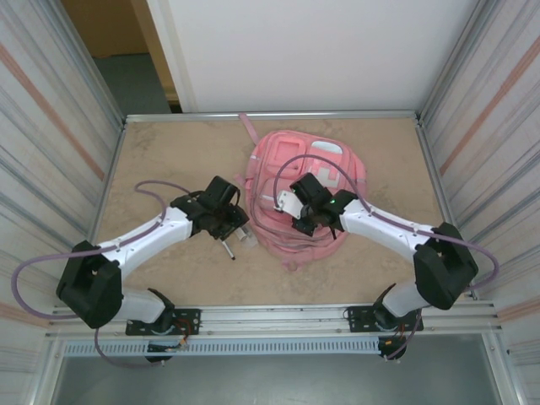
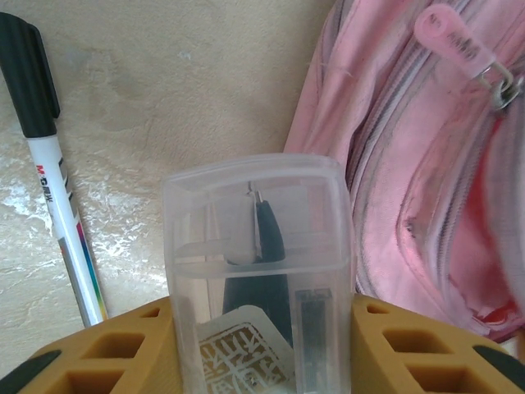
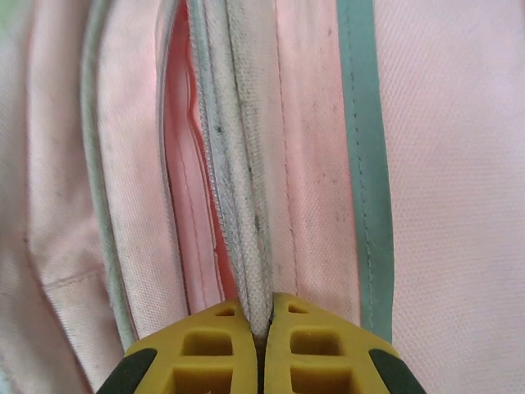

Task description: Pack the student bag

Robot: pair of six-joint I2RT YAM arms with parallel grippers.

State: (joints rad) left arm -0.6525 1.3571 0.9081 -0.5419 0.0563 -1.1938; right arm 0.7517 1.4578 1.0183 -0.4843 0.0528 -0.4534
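The student bag (image 1: 325, 169), a large pink backpack, lies flat at the middle back of the table. My right gripper (image 1: 297, 224) rests on its near part. In the right wrist view it (image 3: 261, 328) is shut on the bag's white zip edge (image 3: 242, 238), beside a gap that shows the darker pink inside. My left gripper (image 1: 236, 226) sits just left of the bag. In the left wrist view it (image 2: 261, 345) is shut on a clear plastic box (image 2: 258, 246) with small stationery inside, held close to the bag's side (image 2: 426, 164).
A black-capped white pen (image 2: 57, 189) lies on the table left of the clear box, also visible as the pen (image 1: 228, 250) near the left fingers. A pink zip pull (image 2: 455, 41) hangs on the bag. Metal walls ring the beige table (image 1: 169, 160).
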